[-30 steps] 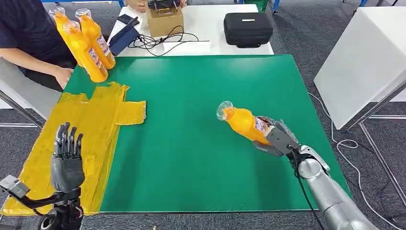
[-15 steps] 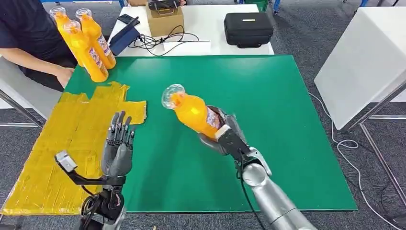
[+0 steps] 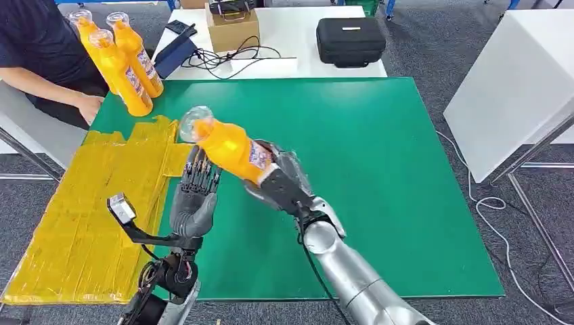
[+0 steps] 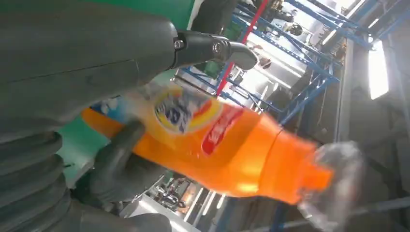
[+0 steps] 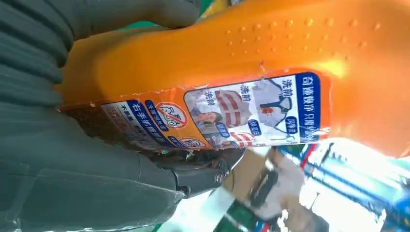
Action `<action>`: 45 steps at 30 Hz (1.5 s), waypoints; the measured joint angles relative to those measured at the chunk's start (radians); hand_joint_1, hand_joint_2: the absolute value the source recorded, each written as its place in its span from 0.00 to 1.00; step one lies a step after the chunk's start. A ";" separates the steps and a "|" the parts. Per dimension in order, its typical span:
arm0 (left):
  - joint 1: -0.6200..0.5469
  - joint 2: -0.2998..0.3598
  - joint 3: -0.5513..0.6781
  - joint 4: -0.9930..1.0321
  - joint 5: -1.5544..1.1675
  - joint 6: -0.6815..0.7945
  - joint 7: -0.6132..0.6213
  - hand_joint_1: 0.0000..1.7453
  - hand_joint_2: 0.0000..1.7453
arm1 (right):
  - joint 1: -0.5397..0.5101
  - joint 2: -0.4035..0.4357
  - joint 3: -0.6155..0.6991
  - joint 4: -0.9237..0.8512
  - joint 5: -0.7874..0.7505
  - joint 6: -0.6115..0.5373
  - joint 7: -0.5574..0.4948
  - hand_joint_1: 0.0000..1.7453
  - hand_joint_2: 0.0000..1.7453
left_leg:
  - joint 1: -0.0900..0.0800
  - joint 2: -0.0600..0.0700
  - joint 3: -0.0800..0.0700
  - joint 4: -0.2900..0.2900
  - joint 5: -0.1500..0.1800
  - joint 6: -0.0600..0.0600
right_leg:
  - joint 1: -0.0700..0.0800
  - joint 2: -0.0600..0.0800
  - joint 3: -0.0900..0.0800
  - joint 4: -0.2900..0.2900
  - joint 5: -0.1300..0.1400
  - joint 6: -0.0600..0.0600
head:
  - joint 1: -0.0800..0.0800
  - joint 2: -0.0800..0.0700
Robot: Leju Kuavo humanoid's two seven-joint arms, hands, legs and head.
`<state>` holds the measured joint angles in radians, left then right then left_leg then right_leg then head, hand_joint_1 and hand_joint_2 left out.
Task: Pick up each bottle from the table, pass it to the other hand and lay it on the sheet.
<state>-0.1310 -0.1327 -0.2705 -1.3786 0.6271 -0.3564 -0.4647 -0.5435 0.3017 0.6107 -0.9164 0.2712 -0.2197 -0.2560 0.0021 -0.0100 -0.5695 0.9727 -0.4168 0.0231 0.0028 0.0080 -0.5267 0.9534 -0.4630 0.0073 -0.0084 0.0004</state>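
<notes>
In the head view, the right hand (image 3: 281,186) holds an orange bottle (image 3: 230,145) in the air above the green surface (image 3: 379,169), its fingers clamped around the lower, labelled part of the body. The bottle is tilted, with its clear cap pointing away from the robot and toward the yellow sheet (image 3: 88,203). The left hand (image 3: 195,200) stands upright just beside the bottle, on the sheet side of it, with fingers (image 3: 200,175) straight and apart; the fingertips look very close to the bottle, but I cannot tell if they already touch it. Three more orange bottles (image 3: 125,57) stand beyond the sheet, near a seated person (image 3: 40,61). In the left wrist view, the bottle (image 4: 227,145) passes in front of the left hand, with a dark finger of the right hand wrapped around its labelled part. In the right wrist view, the label of the bottle (image 5: 241,116) lies directly against the right hand, so this grip looks firm. The risk, I think, is in the handover: if the right hand lets go before the left fingers close around the smooth body, the bottle may slip and fall on the surface, or roll away from the sheet.
</notes>
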 measured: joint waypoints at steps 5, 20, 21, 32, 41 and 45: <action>0.006 -0.006 -0.004 -0.029 0.000 0.016 0.019 0.00 1.00 | -0.031 0.041 0.087 0.069 -0.042 -0.045 0.049 1.00 1.00 | 0.001 0.000 0.000 0.000 0.000 0.000 | 0.001 0.000 0.000 0.000 0.000 0.000 | 0.000 0.000; 0.117 -0.027 0.084 -0.123 -0.066 0.052 0.044 0.00 1.00 | -0.029 0.049 0.367 0.120 -0.077 -0.077 0.148 1.00 1.00 | 0.000 0.001 0.000 0.000 0.000 0.000 | 0.000 0.001 -0.001 0.000 0.000 0.000 | 0.001 0.000; 0.122 -0.027 0.087 -0.127 -0.068 0.052 0.045 0.00 1.00 | -0.028 0.049 0.375 0.120 -0.076 -0.077 0.148 1.00 1.00 | 0.000 0.001 0.000 0.000 0.000 0.000 | 0.000 0.001 -0.002 0.000 0.000 0.000 | -0.001 0.000; 0.163 -0.032 0.129 -0.144 -0.105 0.028 0.051 0.00 1.00 | 0.000 0.049 0.401 0.119 0.084 -0.102 0.160 1.00 1.00 | 0.000 0.001 0.000 0.000 0.000 0.000 | 0.000 0.001 -0.001 0.000 0.000 0.000 | 0.000 0.000; 0.158 -0.035 0.137 -0.144 -0.145 0.028 0.071 0.00 1.00 | 0.013 0.054 0.386 0.119 0.103 -0.102 0.161 1.00 1.00 | 0.000 0.001 0.000 0.000 0.000 0.000 | 0.000 0.001 -0.002 0.000 0.000 0.000 | 0.000 0.000; 0.149 -0.035 0.137 -0.144 -0.168 0.037 0.081 0.03 1.00 | 0.019 0.054 0.371 0.110 0.120 -0.101 0.164 1.00 1.00 | 0.000 0.001 0.000 0.000 0.000 0.000 | 0.000 0.001 -0.002 0.000 0.000 0.000 | 0.000 0.000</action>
<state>0.0177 -0.1678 -0.1339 -1.5229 0.4589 -0.3197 -0.3841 -0.5248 0.3555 0.9815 -0.8061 0.3910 -0.3208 -0.0923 0.0024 -0.0088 -0.5696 0.9725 -0.4171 0.0226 0.0029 0.0094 -0.5282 0.9532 -0.4631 0.0071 -0.0084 0.0004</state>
